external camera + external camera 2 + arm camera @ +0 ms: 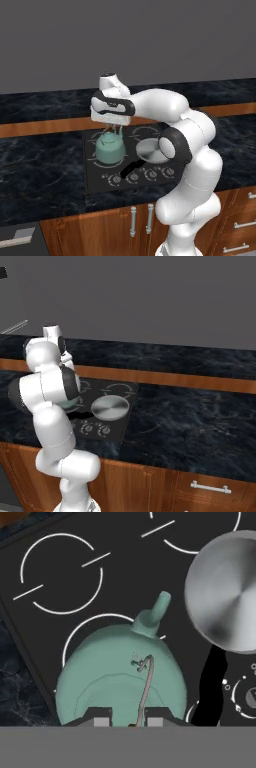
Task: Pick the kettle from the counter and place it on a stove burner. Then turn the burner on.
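Observation:
The mint-green kettle (109, 149) is over the front-left stove burner (87, 623) of the black cooktop (95, 182), and its body covers most of that white ring. My gripper (113, 127) reaches down from above and is shut on the kettle's thin wire handle. In the hand view the kettle (120, 672) lies right under the gripper (128, 722), with the wire running up between the fingertips and the spout pointing away. Whether its base touches the glass I cannot tell. In the right base view the arm hides nearly all of the kettle (75, 402).
A round silver pan (150, 150) with a black handle sits on the cooktop just right of the kettle. A row of knobs (142, 175) lines the cooktop's front edge. The black marbled counter (40, 170) runs to both sides, with wooden cabinets below.

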### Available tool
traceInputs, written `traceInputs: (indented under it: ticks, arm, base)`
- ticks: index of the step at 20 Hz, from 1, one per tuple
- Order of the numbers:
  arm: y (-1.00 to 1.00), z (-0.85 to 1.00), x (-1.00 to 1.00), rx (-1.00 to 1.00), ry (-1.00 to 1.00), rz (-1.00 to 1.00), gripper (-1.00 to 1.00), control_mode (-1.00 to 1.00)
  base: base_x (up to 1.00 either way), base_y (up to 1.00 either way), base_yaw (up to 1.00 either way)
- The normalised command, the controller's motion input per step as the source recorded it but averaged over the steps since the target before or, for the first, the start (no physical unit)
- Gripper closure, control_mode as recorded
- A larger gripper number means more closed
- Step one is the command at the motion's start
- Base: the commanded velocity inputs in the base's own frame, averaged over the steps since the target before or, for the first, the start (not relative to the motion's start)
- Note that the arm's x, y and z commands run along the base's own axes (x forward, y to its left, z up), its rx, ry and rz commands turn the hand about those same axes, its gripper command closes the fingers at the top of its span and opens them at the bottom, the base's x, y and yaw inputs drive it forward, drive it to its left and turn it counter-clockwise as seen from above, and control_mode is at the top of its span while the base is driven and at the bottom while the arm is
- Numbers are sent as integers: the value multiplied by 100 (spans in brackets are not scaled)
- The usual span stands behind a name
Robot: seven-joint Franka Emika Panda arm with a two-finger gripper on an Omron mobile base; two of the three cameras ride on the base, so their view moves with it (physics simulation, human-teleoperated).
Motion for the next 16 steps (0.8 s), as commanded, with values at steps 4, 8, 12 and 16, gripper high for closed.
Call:
traceInputs:
  ticks: [4, 8, 12, 16]
  arm:
    - [5, -6, 1, 0, 11, 3, 100, -100]
    - [9, -12, 12, 0, 8, 0, 100, -100]
    - [11, -15, 16, 3, 6, 0, 100, -100]
    - [11, -22, 10, 10, 9, 0, 100, -100]
  base:
    - [0, 0, 0]
    - [0, 0, 0]
    - [0, 0, 0]
    - [0, 0, 0]
